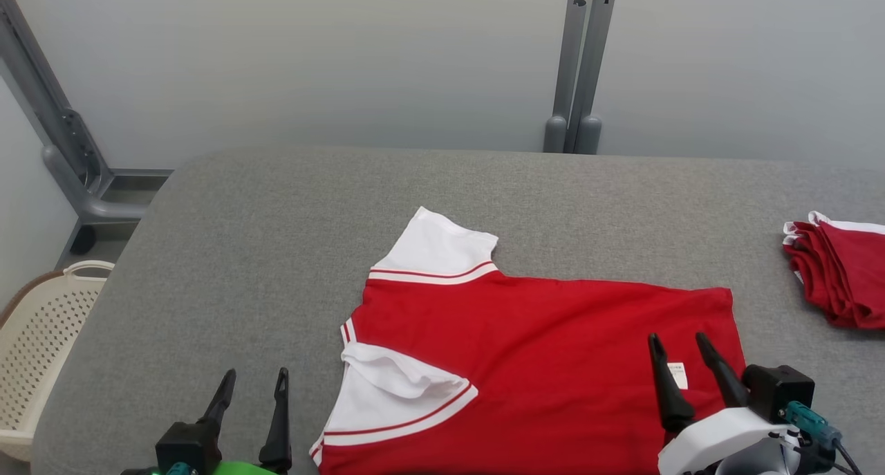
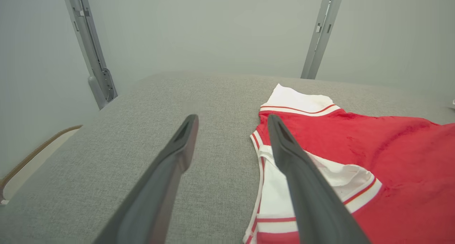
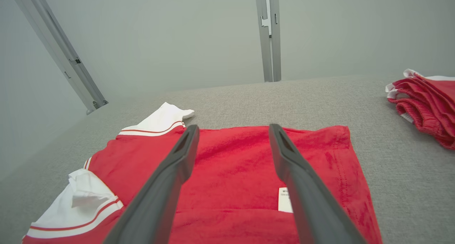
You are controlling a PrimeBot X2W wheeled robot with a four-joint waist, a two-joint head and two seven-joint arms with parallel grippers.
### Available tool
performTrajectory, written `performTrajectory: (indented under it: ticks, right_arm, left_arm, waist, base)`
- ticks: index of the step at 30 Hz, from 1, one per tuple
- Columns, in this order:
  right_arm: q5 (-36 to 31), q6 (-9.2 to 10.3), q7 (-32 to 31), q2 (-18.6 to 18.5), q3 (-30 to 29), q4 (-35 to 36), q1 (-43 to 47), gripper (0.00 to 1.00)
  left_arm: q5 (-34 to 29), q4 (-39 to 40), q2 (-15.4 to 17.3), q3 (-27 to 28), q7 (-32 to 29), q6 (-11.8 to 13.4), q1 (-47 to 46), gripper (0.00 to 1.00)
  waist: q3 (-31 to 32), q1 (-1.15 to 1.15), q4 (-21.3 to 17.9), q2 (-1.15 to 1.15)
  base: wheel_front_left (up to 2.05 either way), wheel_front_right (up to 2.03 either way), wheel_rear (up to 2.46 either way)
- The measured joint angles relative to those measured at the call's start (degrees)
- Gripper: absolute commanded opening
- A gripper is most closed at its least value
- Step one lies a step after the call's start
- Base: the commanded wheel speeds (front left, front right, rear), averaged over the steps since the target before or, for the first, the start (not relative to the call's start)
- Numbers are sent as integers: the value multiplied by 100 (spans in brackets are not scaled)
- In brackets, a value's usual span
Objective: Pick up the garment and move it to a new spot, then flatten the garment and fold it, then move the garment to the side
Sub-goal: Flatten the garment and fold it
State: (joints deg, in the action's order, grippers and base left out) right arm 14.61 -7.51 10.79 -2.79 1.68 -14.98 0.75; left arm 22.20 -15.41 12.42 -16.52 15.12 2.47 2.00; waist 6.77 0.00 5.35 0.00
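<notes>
Starting at the left, a perforated cream plastic basket stands beside the table, which is covered in coarse grey weave with a rounded corner. The left jaws hover spread and empty over bare cloth, just left of the shirt. The shirt lies flat mid-table, smooth red knit with white, red-striped sleeves, the near one rumpled. The right jaws gape empty above its hem end. Folded red garments are stacked at the right edge.

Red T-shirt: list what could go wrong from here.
1. The near white sleeve lies crumpled; folding now could trap that crease.
2. The open right gripper hovers over the red T-shirt hem and may pinch just one layer.
3. Sliding it aside could disturb the stack of folded red garments.
</notes>
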Motion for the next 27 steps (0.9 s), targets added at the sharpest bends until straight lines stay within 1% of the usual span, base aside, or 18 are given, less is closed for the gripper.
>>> performTrajectory:
  ticks: [4, 8, 27]
  right_arm:
    - [-5, 0, 74, 2, 97, -88, 51, 100]
    - [-86, 0, 140, 1, 71, -203, 143, 100]
    - [-135, 0, 191, 0, 32, -275, 129, 100]
  left_arm:
    - [-45, -172, 4, -47, 0, -2, 34, 100]
    - [-81, -286, 0, -56, 0, -41, 72, 100]
    - [-194, -390, -104, 40, 1, -146, 60, 100]
  waist:
    - [15, 0, -3, 0]
    - [17, 0, -17, 0]
    - [-131, 0, -116, 0]
  base:
    - [0, 0, 0]
    - [0, 0, 0]
    - [0, 0, 0]
